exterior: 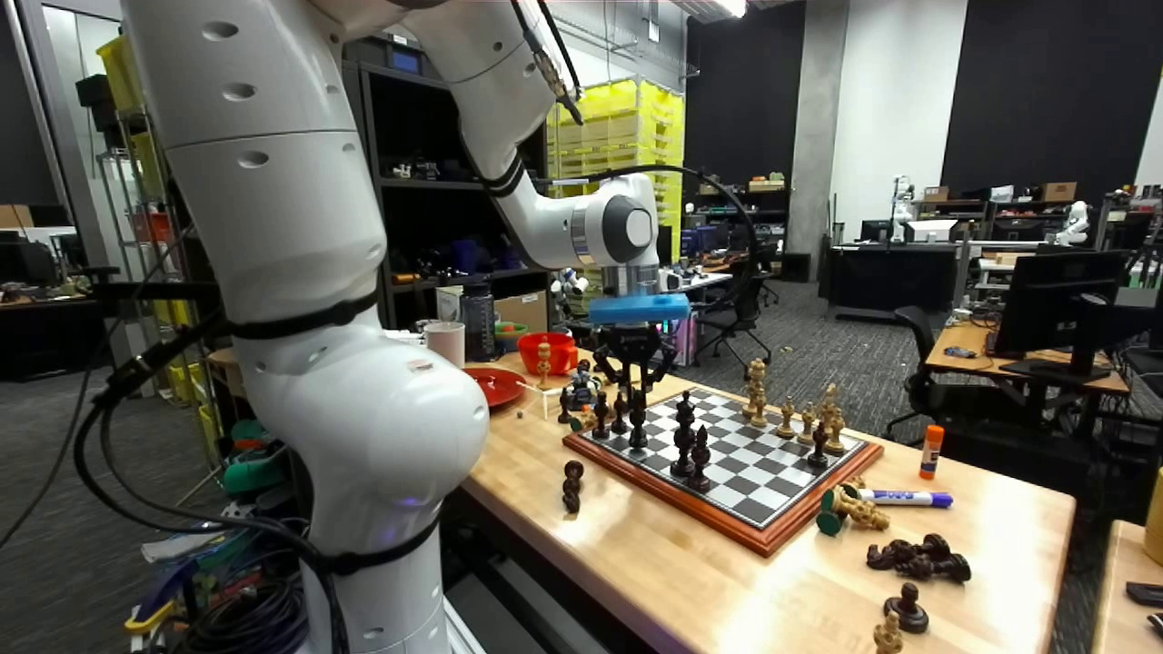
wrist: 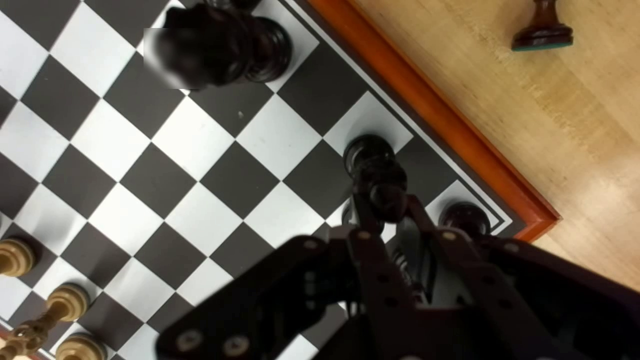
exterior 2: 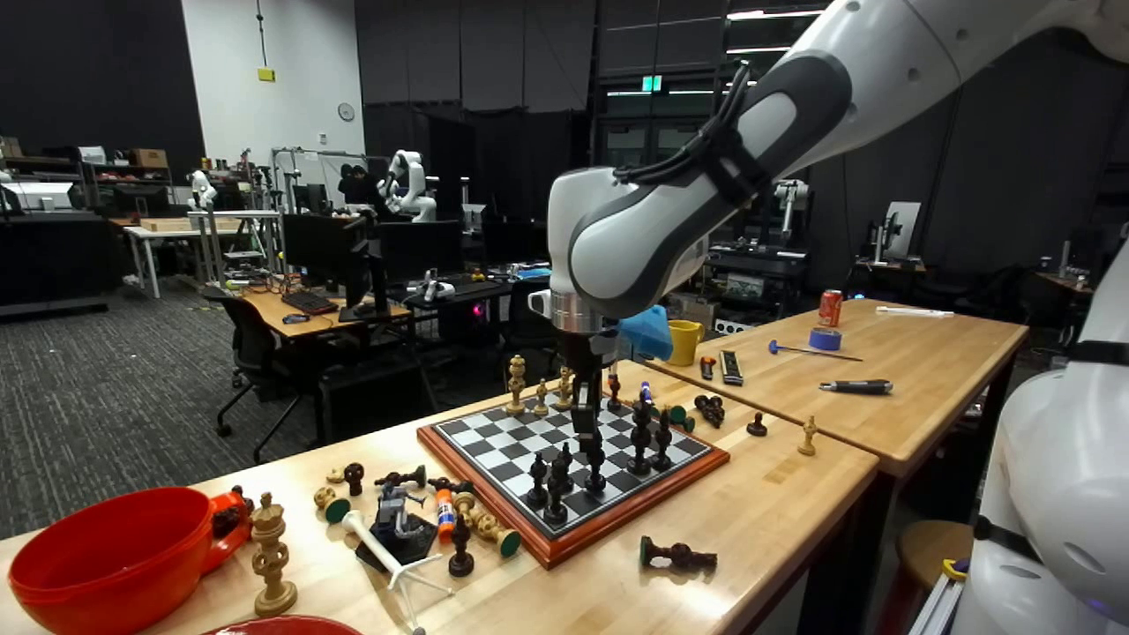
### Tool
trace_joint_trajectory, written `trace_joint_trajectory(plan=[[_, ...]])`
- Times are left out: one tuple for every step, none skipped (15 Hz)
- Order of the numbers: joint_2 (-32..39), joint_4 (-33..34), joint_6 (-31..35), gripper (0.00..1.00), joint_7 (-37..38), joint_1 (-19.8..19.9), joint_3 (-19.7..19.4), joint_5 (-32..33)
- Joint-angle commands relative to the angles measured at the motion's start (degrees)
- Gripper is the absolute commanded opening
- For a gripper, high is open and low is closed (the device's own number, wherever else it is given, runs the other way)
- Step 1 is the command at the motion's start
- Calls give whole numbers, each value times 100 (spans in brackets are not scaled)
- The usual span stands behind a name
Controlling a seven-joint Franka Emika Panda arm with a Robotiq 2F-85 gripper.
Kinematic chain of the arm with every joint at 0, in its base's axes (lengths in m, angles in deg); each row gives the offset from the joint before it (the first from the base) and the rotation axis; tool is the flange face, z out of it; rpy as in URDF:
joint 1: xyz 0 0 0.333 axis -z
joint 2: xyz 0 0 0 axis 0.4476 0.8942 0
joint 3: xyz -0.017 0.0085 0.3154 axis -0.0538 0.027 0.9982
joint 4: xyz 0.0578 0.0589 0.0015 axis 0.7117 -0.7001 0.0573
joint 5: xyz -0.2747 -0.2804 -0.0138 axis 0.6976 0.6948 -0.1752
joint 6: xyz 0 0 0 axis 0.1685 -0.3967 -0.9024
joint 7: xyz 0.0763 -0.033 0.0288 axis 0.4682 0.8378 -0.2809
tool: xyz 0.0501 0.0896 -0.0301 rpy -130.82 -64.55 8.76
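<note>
Exterior views: white jointed robot arm (exterior: 273, 209) bends out over the work area, black cables strapped along its links.
Light-coloured wooden table (exterior: 672, 581): glossy top, below the arm, clutter along it.
Black-and-white checkered chessboard (wrist: 190, 200): flat on the table, reddish-brown wooden frame (wrist: 422, 97) around the squares.
Round red bowl (exterior 2: 123, 595): on the table in both exterior views, well apart from the board.
Glossy red plate (exterior: 498, 388): on the table near the bowl.
Black two-finger gripper (wrist: 389, 207): points down over the board; fingers clenched on the rounded top of a dark brown carved chess piece (wrist: 377, 172).
Yellow mug (exterior 2: 684, 344): upright, beyond the board in an exterior view.
Thin-legged white stand (exterior 2: 375, 544): tipped over on the table, between bowl and board.
White marker with blue cap (exterior: 909, 499): lying on the table, beside the frame.
Carved tan wooden chess pieces (exterior: 756, 392): upright on the board, opposite side from the grasp.
Grasped piece: upright, at an edge-row square in wrist view; base resting or slightly raised, cannot tell.
Dark brown corner-square piece (wrist: 465, 220): just beside the fingers, partly covered.
Fallen dark brown piece (exterior 2: 677, 557): on its side, on the table, near the frame.
Stubby dark pawn (exterior 2: 757, 425): upright on the table, off the board.
</note>
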State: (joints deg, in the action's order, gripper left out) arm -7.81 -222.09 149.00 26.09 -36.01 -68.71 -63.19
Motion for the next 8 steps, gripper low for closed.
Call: trace_joint_trajectory(plan=[[-1, 6, -9, 4, -7, 36, 37, -11], [0, 0, 12, 4, -5, 40, 39, 4], [6, -2, 24, 4, 0, 43, 40, 11], [12, -1, 25, 4, 9, 45, 41, 8], [19, -2, 25, 4, 5, 46, 42, 14], [25, -2, 23, 4, -2, 47, 42, 15], [-687, -1126, 207, 24, -770, -183, 28, -308], [-718, -1229, 193, 44, -988, -233, 29, -365]])
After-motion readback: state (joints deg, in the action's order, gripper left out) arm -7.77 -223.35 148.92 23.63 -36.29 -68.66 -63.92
